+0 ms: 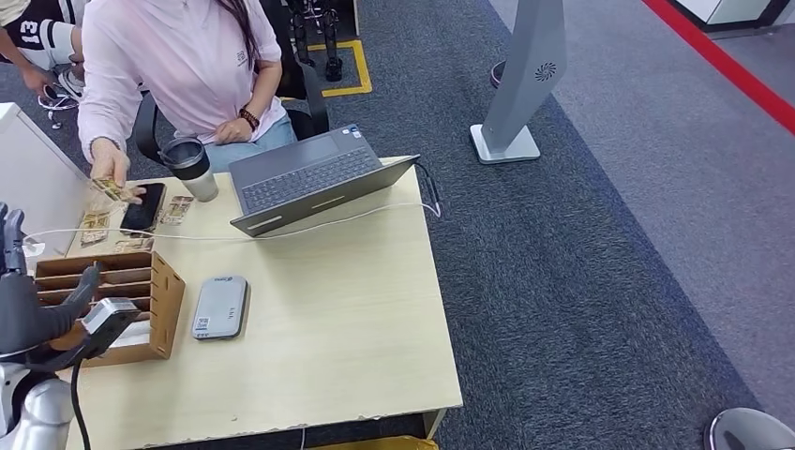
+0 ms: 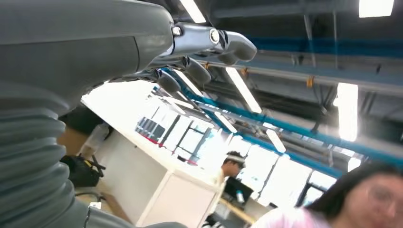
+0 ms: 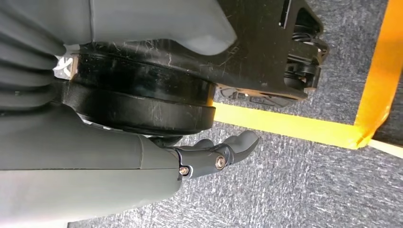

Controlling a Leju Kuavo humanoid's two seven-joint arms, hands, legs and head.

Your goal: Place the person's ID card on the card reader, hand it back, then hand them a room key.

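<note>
Both robot hands hold nothing, fingers loose: left hand (image 1: pixel 37 314) raised by wooden rack (image 1: pixel 141 281), right hand (image 3: pixel 209 156) hanging over carpet. Person's hand (image 1: pixel 108 169) holds ID card (image 1: pixel 111 190) beyond card reader (image 1: pixel 220 307)

floor: grey carpet (image 1: pixel 581 234) | yellow tape (image 1: pixel 347 66) | ceiling: strip lights (image 2: pixel 242 88)

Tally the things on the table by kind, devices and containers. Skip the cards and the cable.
Electronic devices: 3 (laptop, phone, card reader)
Containers: 2 (cup, wooden rack)
Total: 5
</note>
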